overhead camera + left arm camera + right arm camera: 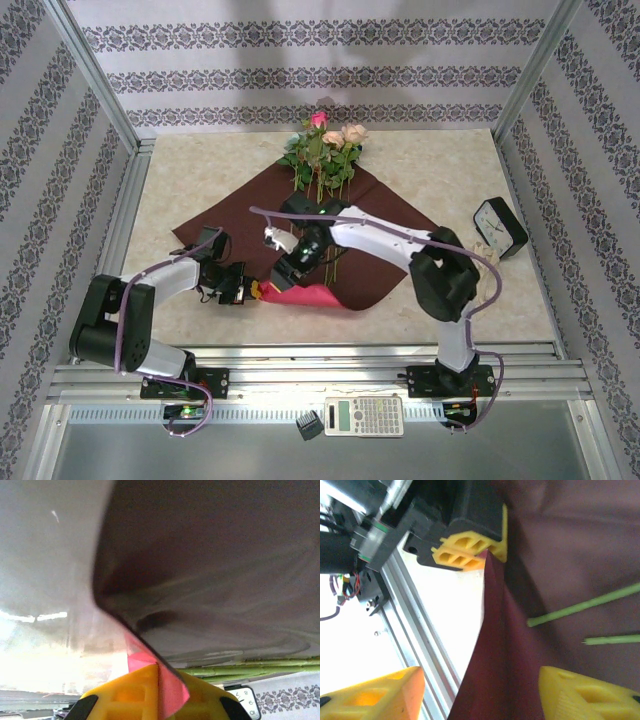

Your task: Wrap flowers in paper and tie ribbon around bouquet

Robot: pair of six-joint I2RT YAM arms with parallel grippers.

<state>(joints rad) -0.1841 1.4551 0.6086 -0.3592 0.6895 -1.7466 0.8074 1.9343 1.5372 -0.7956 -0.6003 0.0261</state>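
The wrapping is only beginning. The paper [240,205] is lying mostly flat, with the flowers [325,150] resting along its middle and their blooms spilling past its far corner. The left gripper [160,680] is clamping the paper's near corner and lifting it, so the shinier red face is showing. The right gripper [480,680] is hovering over that raised fold with jaws apart, apparently gripping nothing, though the view is tight. Rolling the paper around the stems and tying the ribbon are both waiting to be done.

Laboratory robot cell: aluminium-profile frame [100,85] and patterned wall panels [320,70] surround the fingers [590,695]; arm bases [175,385] bolted to a rail [320,360] behind them.
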